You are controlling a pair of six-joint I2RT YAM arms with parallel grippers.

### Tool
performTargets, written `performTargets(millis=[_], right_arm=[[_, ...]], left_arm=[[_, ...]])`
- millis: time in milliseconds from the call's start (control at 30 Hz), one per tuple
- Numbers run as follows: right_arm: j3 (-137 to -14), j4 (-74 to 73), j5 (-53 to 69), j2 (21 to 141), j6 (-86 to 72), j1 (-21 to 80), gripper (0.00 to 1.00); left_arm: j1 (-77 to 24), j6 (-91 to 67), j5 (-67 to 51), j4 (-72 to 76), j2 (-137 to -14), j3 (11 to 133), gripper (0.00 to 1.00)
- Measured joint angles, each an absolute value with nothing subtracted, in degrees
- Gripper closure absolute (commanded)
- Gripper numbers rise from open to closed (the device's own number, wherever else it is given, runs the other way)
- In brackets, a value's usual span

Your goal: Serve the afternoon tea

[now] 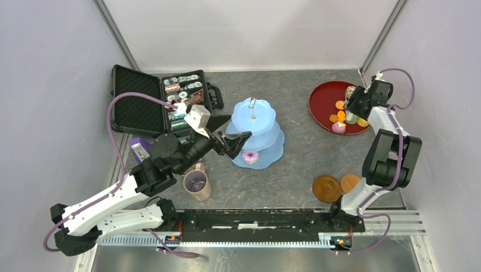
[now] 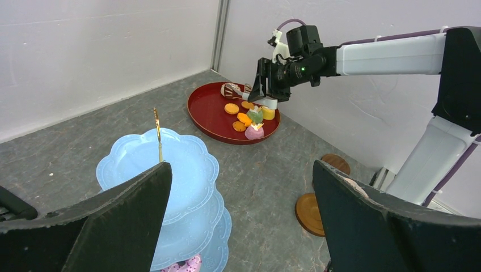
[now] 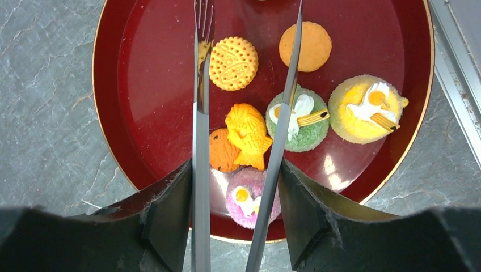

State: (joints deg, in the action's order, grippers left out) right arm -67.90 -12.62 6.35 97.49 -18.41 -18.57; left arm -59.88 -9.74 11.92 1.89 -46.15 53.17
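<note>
The pink donut on the cake stand's lowest tier is cut off by the left wrist view's bottom edge; the left gripper is held spread and empty beside the stand; metal tongs are clamped in the right gripper above small cakes on the red tray; the grey stone-patterned table is enclosed by white walls.

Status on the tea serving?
Left gripper open beside cake stand. Right gripper holds tongs over red tray. Pink donut on bottom tier. Nothing between tray and stand.
</note>
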Motion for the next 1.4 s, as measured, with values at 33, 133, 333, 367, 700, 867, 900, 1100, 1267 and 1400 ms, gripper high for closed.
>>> performTargets(millis=[33,133,333,367,700,867,900,1100,1267,1400], right_arm=[[-68.2,-12.6,6.5,98.0,-18.5,-18.7,0.40],[-69.4,-12.0,6.8,99.9,-18.8,-19.3,0.40],[-73.4,-11.2,7.1,104.6,-19.3,-19.6,0.40],[-74.3,-11.2,7.1,105.2,-19.3,-19.6,0.39],[-79.3,-11.3,7.4,109.7,-19.3,-19.6,0.40],[-79.3,-11.4,7.3,109.8,-19.2,-19.6,0.48],[-79.3,-11.4,7.3,109.8,-19.1,-19.6,0.52],[-79.3,-11.5,6.9,109.7,-18.2,-19.6,0.60],[-77.6,-11.7,6.9,107.2,-18.1,-19.6,0.62],[-72.9,-11.5,7.3,100.5,-18.0,-19.6,0.65]], left_arm=[[-59.9,-9.7,11.9,1.9,-46.2,53.2,0.00],[-59.9,-9.7,11.9,1.9,-46.3,53.2,0.00],[-59.9,-9.7,11.9,1.9,-46.5,53.2,0.00],[-59.9,-9.7,11.9,1.9,-46.5,53.2,0.00],[-59.9,-9.7,11.9,1.9,-46.5,53.2,0.00],[-59.9,-9.7,11.9,1.9,-46.5,53.2,0.00],[-59.9,-9.7,12.0,1.9,-46.5,53.2,0.00],[-59.9,-9.7,11.9,1.9,-46.5,53.1,0.00],[-59.9,-9.7,11.9,1.9,-46.5,53.2,0.00],[-59.9,-9.7,11.9,1.9,-46.5,53.1,0.00]])
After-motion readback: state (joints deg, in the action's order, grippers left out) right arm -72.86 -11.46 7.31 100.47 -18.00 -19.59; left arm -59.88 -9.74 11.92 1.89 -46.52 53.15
